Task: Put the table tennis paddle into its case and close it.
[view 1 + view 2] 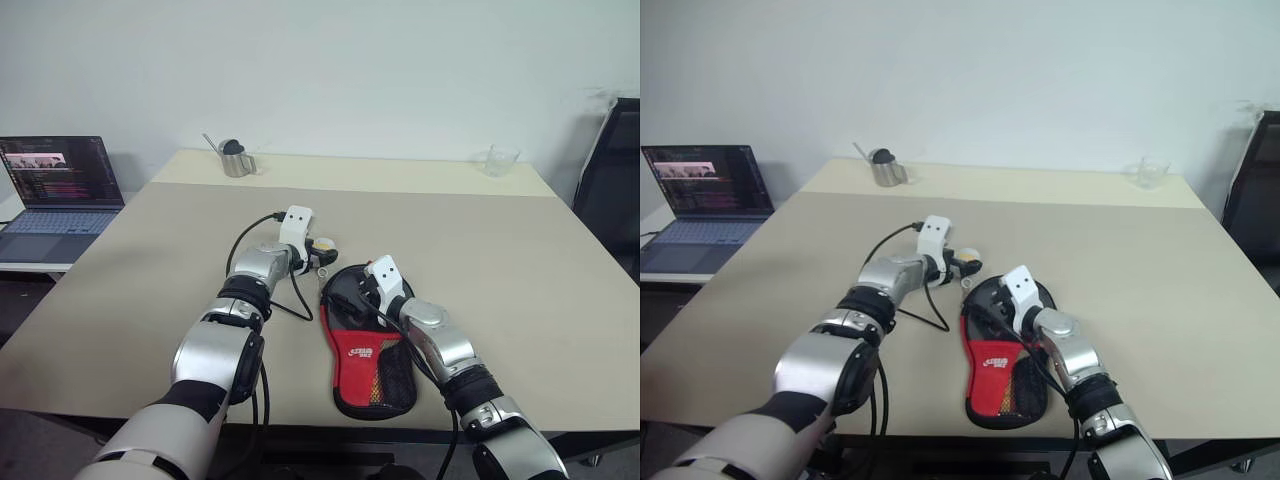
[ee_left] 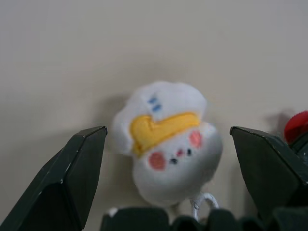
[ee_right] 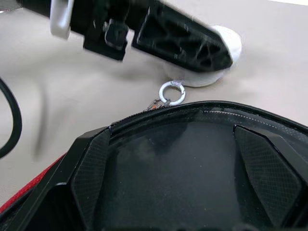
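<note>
The case (image 1: 365,345) is a black-and-red paddle-shaped pouch lying flat on the beige table (image 1: 520,280), its round black head pointing away from me. A white plush ball charm (image 2: 166,144) with a yellow patch lies just beyond the head, tied to a metal ring (image 3: 172,93) at the zipper edge. My left gripper (image 2: 167,132) is open, one finger on each side of the charm, not touching it. My right gripper (image 3: 180,159) is open low over the case's black head. The paddle is hidden.
A black cable (image 1: 250,235) loops on the table beside my left arm. A metal cup (image 1: 237,160) and a clear glass (image 1: 500,160) stand at the far edge. An open laptop (image 1: 60,190) sits on a side table at left, and a black chair (image 1: 615,180) stands at right.
</note>
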You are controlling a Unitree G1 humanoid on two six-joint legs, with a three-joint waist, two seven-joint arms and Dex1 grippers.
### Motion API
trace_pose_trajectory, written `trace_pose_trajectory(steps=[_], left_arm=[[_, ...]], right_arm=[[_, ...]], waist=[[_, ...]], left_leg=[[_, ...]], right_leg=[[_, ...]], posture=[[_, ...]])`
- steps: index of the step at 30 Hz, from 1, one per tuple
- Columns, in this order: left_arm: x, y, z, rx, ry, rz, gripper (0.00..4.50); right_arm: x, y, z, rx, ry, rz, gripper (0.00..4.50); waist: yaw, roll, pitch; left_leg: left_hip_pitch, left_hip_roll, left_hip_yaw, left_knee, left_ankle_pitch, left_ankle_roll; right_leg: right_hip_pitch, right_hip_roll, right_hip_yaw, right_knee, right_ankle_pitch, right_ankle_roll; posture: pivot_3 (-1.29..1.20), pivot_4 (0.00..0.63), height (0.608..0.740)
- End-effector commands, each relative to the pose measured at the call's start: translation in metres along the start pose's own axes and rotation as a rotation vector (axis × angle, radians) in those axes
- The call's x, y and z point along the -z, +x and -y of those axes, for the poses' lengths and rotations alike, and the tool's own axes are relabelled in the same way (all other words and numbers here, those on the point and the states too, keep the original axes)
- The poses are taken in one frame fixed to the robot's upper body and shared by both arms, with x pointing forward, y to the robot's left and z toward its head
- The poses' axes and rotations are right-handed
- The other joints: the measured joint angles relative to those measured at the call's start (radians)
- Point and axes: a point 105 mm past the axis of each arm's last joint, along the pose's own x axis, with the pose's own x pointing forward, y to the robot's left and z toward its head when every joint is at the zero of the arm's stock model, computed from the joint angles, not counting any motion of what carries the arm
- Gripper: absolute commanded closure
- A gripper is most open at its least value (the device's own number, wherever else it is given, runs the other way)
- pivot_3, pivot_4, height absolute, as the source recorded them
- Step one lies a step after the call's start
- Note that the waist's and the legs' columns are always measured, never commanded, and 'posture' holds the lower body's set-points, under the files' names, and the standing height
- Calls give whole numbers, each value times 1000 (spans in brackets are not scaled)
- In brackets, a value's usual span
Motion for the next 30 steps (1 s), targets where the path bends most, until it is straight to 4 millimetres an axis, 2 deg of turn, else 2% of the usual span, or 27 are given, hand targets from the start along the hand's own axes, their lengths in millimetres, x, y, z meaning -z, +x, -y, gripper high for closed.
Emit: trace_pose_trajectory(steps=[1, 6, 9, 16, 18, 20, 26, 30], left_arm=[[-13, 3, 8, 9, -23, 44, 0], [-3, 9, 16, 14, 12, 3, 0], [-4, 10, 20, 18, 24, 2, 604], [-13, 13, 34, 64, 62, 27, 3032], [-17, 14, 36, 44, 108, 30, 3787], [-23, 15, 37, 18, 178, 33, 4337], [-39, 18, 51, -16, 404, 54, 4432], [-39, 23, 66, -13, 527, 61, 4432]], right_arm=[[32, -3, -4, -11, 55, -104, 27], [29, -4, -5, -17, 61, -97, 27], [28, -6, -5, -15, 62, -96, 0], [23, -8, -3, -2, 63, -88, 0], [22, -11, -3, -6, 62, -91, 0], [22, -12, -3, -1, 59, -93, 0], [26, -14, -5, 6, 73, -108, 0], [26, -15, -7, -6, 63, -114, 0]], waist=[[0, 0, 0], [1, -1, -1], [2, -1, -1], [2, -1, -1], [2, -1, -1], [3, -1, -1], [3, -1, -1], [3, -1, -1]], left_leg=[[0, 0, 0, 0, 0, 0], [0, 0, 0, 0, 0, 0], [0, 0, 0, 0, 0, 0], [0, 0, 0, -1, 0, 0], [0, 0, 0, -1, 0, 0], [0, -1, 0, -1, 0, 0], [0, -1, 0, -1, 0, 0], [0, -1, 0, -1, 0, 0]], right_leg=[[0, 0, 0, 0, 0, 0], [0, 0, 0, 0, 0, 0], [0, 0, 0, 0, 0, 0], [0, 0, 0, -1, 0, 0], [0, 0, 0, -1, 0, 0], [0, 0, 0, -1, 0, 0], [0, 0, 0, -1, 0, 0], [0, 0, 0, -1, 0, 0]], posture=[[0, 150, 740], [0, 150, 740], [0, 150, 740], [0, 150, 740], [0, 150, 740], [0, 150, 740], [0, 150, 740], [0, 150, 740]])
